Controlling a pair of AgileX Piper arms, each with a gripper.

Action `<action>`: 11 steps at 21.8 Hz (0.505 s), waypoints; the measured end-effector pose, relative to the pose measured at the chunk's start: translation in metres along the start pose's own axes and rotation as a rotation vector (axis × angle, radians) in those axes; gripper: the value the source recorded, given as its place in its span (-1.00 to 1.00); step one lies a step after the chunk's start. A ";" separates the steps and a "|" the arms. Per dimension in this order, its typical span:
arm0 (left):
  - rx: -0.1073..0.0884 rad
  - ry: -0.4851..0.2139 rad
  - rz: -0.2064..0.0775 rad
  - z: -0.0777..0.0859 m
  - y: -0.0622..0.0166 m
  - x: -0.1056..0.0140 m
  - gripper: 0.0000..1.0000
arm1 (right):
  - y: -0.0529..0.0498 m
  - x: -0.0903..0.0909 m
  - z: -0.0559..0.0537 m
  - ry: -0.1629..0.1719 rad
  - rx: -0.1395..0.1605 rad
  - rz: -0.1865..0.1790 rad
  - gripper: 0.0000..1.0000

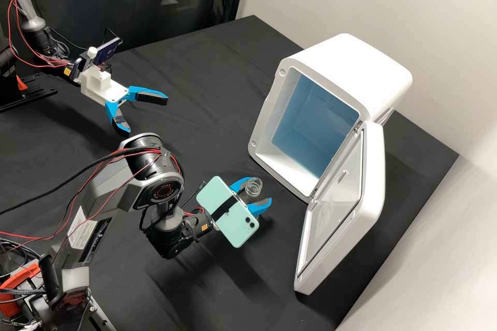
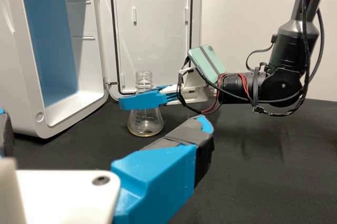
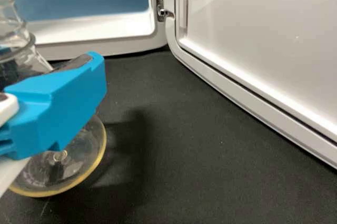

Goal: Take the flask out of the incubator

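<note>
Right end effector [image 1: 256, 192] pinches the flask [image 2: 145, 124] at its neck; left end effector [image 1: 145, 113] hangs spread.

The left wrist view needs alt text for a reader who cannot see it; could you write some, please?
A clear flask stands on the black bench before the open white incubator, the right gripper closed around its neck. The door stands wide open behind it.
</note>
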 end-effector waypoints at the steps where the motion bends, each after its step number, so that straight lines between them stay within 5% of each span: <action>1: 0.000 0.000 0.000 0.000 0.0000 0.000 1.00 | 0.000 0.000 0.001 -0.006 0.000 -0.005 1.00; 11: 0.000 0.000 0.000 0.000 0.0000 0.000 1.00 | -0.001 0.000 0.001 -0.009 0.007 -0.008 1.00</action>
